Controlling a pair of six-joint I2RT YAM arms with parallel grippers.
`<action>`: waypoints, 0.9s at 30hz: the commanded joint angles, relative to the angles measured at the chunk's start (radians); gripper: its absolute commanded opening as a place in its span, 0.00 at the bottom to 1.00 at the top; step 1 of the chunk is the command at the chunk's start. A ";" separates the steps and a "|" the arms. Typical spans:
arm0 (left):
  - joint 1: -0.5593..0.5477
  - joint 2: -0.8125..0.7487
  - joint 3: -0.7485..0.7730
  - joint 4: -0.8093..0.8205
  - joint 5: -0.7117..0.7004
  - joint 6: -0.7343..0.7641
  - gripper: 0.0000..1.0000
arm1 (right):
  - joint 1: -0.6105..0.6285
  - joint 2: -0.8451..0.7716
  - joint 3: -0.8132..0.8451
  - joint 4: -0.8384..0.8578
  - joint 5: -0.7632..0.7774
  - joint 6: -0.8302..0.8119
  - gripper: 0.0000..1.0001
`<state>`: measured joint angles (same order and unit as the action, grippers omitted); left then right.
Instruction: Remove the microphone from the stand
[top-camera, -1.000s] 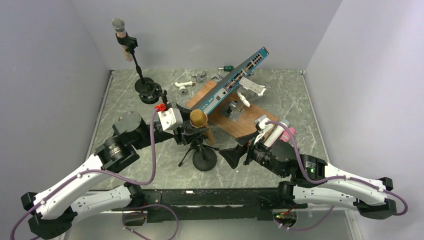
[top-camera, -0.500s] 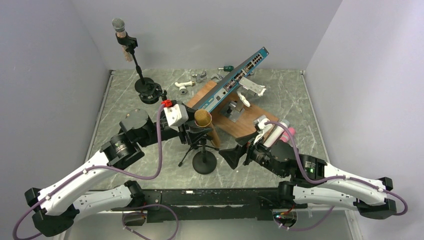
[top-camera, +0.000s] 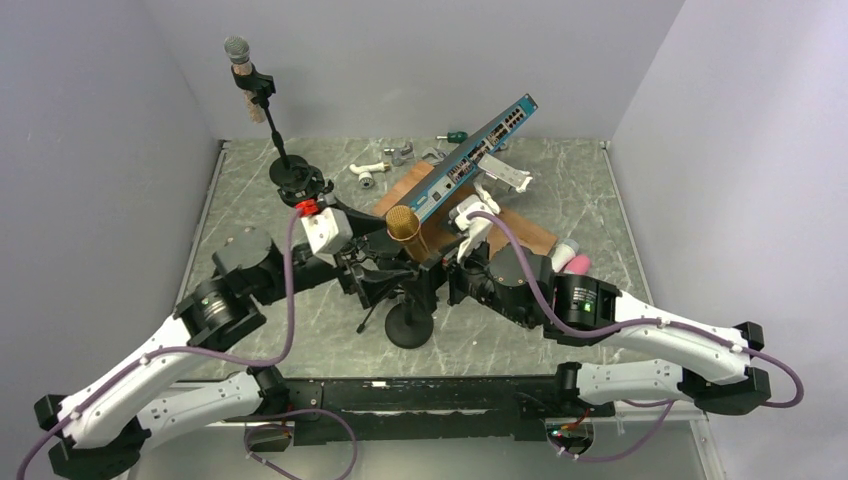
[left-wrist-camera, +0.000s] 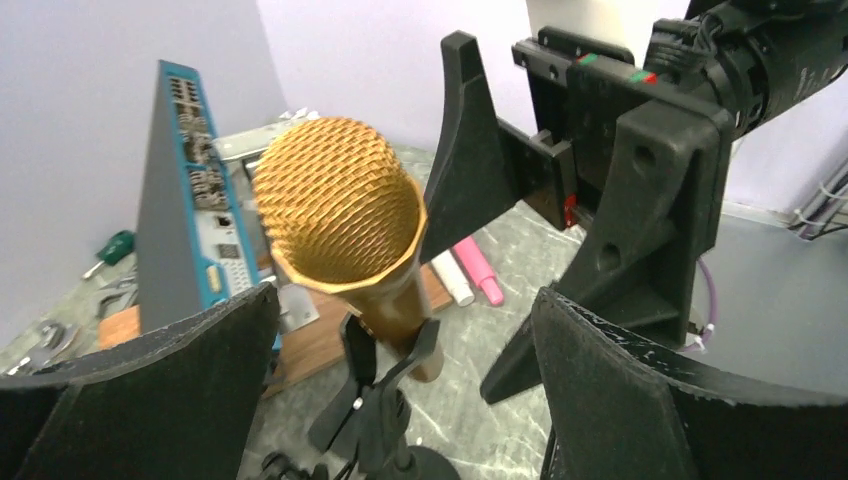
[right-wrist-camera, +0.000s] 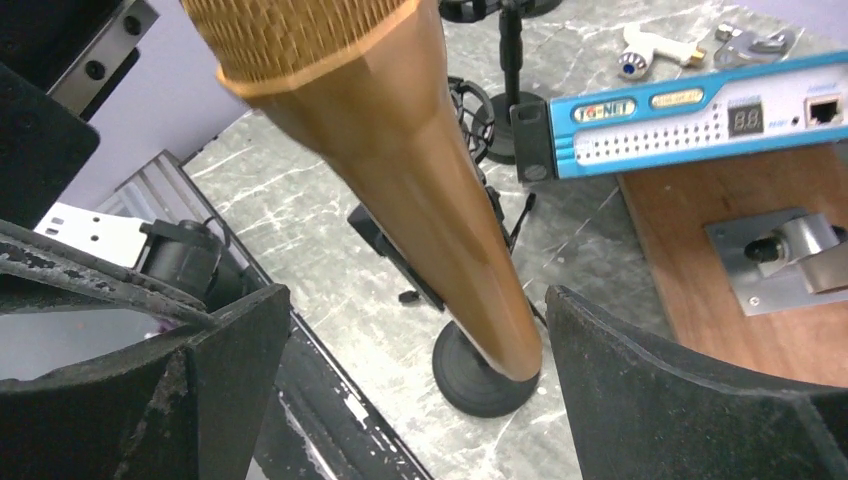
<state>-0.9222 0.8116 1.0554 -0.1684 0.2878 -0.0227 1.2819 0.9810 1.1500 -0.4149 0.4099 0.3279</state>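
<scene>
A gold microphone (top-camera: 402, 226) stands tilted in the black clip (left-wrist-camera: 385, 365) of a short desk stand with a round base (top-camera: 408, 326). My left gripper (top-camera: 375, 287) is open, its jaws wide on either side of the clip and touching nothing. In the left wrist view the microphone head (left-wrist-camera: 335, 215) rises between the left fingers (left-wrist-camera: 160, 390). My right gripper (top-camera: 438, 284) is open too, facing the left one from the other side. In the right wrist view the microphone's handle (right-wrist-camera: 430, 200) runs down between its jaws without contact, above the base (right-wrist-camera: 485, 378).
A second, silver microphone (top-camera: 237, 49) sits on a tall stand (top-camera: 297, 185) at the back left. A blue network switch (top-camera: 470, 155) leans on a wooden board (top-camera: 505, 245) just behind. Pink and white markers (top-camera: 572, 262) lie right; small fittings (top-camera: 372, 172) at the back.
My left gripper's jaws have opened wide and drawn back a little. The right arm has swung left, bringing its open jaws round the microphone's handle.
</scene>
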 joint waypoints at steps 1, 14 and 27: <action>-0.003 -0.102 0.007 -0.105 -0.078 0.010 0.99 | 0.004 0.048 0.136 -0.038 0.108 -0.063 1.00; -0.003 -0.163 -0.204 -0.061 -0.164 0.000 0.99 | 0.004 0.161 0.224 0.059 0.152 -0.165 0.97; 0.034 -0.139 -0.383 0.213 -0.004 0.254 0.99 | 0.004 0.176 0.199 0.080 0.188 -0.181 0.50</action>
<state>-0.9173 0.6743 0.6819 -0.1009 0.2104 0.1398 1.2846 1.1904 1.3342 -0.3870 0.5941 0.1688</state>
